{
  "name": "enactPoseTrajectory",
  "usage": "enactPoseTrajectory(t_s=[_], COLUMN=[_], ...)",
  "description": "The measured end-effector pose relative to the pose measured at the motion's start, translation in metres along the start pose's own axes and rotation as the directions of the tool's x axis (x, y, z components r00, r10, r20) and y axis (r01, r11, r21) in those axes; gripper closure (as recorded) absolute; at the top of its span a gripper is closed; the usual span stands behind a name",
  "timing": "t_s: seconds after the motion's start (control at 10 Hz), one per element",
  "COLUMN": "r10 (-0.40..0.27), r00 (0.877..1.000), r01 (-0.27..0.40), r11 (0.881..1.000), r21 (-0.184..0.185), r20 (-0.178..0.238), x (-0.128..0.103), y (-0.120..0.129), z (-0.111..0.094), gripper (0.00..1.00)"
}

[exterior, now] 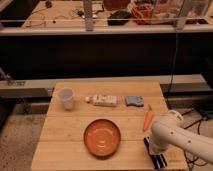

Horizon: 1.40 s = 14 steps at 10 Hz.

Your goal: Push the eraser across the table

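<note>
The light wooden slatted table (70, 135) holds all the things. My white arm reaches in from the right, and its end hangs over the table's front right corner. My gripper (155, 149) is low there, mostly hidden under the arm. A black oblong shape with a pale lengthwise stripe pokes out there at the front edge. I cannot tell whether it is part of the gripper, or whether the gripper touches anything there. The carrot (148, 120) lies just behind the gripper.
An orange plate (102, 136) sits front centre, to the left of the gripper. A white cup (66, 98) stands at the back left. A white bottle (104, 100) and a blue-grey pad (133, 101) lie along the back. A dark bench stands behind the table.
</note>
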Motion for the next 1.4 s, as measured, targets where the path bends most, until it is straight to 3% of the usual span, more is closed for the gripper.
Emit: enactPoseTrajectory(t_s=[1.4], r10=[-0.002], r00=[1.0], r01=[0.002], r11=[1.0], r21=[0.006], r20=[-0.009], x=[-0.017], y=[-0.015], z=[0.006], gripper=[1.0])
